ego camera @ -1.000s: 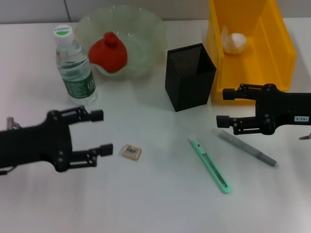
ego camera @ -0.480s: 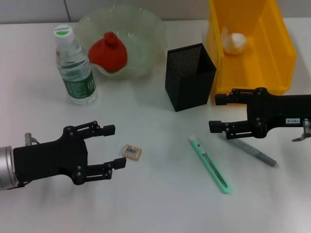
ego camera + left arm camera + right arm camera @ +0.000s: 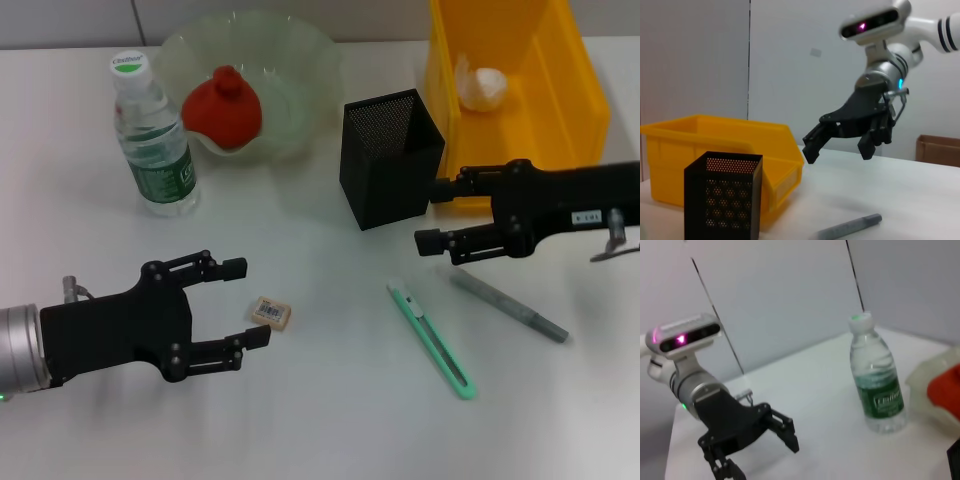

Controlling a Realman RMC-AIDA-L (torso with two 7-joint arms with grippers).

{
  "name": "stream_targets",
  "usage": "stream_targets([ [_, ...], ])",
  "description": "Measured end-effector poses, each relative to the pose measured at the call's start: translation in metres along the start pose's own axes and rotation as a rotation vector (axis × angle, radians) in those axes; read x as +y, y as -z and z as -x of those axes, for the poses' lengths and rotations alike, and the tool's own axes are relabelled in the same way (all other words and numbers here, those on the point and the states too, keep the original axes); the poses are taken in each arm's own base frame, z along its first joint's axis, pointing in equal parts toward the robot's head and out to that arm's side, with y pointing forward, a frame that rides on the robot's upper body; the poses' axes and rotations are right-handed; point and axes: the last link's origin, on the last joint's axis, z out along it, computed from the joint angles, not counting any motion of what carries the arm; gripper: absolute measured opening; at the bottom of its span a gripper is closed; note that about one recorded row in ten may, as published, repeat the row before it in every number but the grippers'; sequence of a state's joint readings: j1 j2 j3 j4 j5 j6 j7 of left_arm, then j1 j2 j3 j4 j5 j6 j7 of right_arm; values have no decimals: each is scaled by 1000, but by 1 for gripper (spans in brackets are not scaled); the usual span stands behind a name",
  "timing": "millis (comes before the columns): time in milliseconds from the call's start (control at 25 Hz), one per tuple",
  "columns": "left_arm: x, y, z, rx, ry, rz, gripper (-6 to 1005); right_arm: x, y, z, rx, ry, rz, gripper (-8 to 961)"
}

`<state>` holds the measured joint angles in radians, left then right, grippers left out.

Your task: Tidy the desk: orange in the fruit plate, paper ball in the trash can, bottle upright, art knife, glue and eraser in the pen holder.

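Surface: we see a white desk (image 3: 320, 420) filling the frame.
Left gripper (image 3: 247, 302): lower left, jaws spread wide, nothing held.
Bottle (image 3: 152, 137): upper left, standing upright.
Fruit plate (image 3: 300, 75): top, left of centre, with the orange (image 3: 222, 108) inside.
Eraser (image 3: 271, 313): just right of our left gripper's fingertips, flat on the desk.
Pen holder (image 3: 390, 158): centre, upright.
Art knife (image 3: 432, 338): lower centre-right, lying flat.
Glue (image 3: 508, 306): right of the knife, lying flat.
Right gripper (image 3: 430, 213): right of centre beside the pen holder, jaws open and holding nothing.
Trash can (image 3: 570, 110): upper right, paper ball (image 3: 482, 86) inside.
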<state>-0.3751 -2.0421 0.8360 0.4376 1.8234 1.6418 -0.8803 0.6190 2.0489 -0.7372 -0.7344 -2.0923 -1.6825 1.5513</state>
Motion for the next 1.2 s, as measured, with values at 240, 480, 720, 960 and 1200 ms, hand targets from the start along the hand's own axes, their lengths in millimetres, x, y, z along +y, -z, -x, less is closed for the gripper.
stream_targets([
  [240,0,0,0,0,0,-2,786,-2,-19,32,265,-31,9,787],
  [480,-2,0,-1,10,2,-18,786,0,-56,65,551,0,-19,786],
  [720,-3,1,-1,16,5,-31,786,4,-87,76,733,57,-91,784],
  [960,-4,2,-1,26,11,-50,786,11,-107,83,823,84,-142,783],
  [1200,-4,1,-2,36,15,-60,786,16,-116,82,887,51,-174,781],
])
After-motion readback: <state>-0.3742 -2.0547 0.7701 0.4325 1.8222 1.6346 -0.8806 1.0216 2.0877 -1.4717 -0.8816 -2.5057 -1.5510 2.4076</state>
